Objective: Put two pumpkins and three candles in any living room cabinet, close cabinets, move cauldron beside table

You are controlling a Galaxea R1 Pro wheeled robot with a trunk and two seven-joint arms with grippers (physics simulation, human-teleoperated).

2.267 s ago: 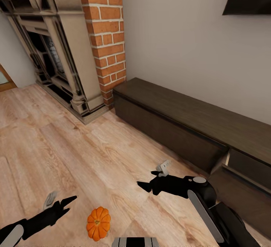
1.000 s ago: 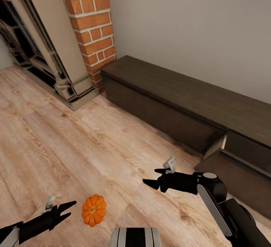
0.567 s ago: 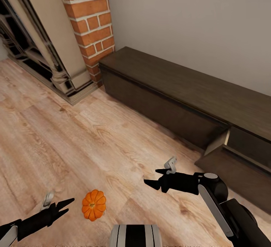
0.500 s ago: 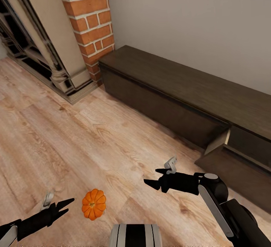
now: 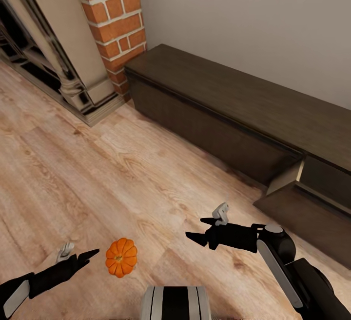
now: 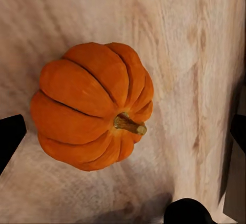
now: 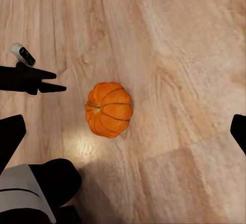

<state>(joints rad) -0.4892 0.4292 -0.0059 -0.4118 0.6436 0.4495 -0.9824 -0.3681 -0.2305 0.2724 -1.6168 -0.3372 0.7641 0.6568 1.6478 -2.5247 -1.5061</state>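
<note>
One orange ribbed pumpkin (image 5: 121, 257) lies on the wood floor just in front of my base. My left gripper (image 5: 93, 253) is open right beside it, its fingertips a short gap from the pumpkin's side. In the left wrist view the pumpkin (image 6: 92, 112) sits close between the spread fingers (image 6: 10, 138), untouched. My right gripper (image 5: 195, 228) hangs open and empty above the floor, pointing toward the pumpkin (image 7: 108, 109). The long dark-brown cabinet (image 5: 219, 110) runs along the wall, with one drawer (image 5: 312, 212) pulled out at the right.
A brick column (image 5: 109, 22) and a stone fireplace surround (image 5: 58, 61) stand at the cabinet's left end. Bare wood floor (image 5: 122, 173) lies between me and the cabinet. My trunk (image 5: 175, 303) shows at the bottom edge.
The head view has shifted, so the camera moved. My left gripper has come closer to the pumpkin. The right arm holds the same pose.
</note>
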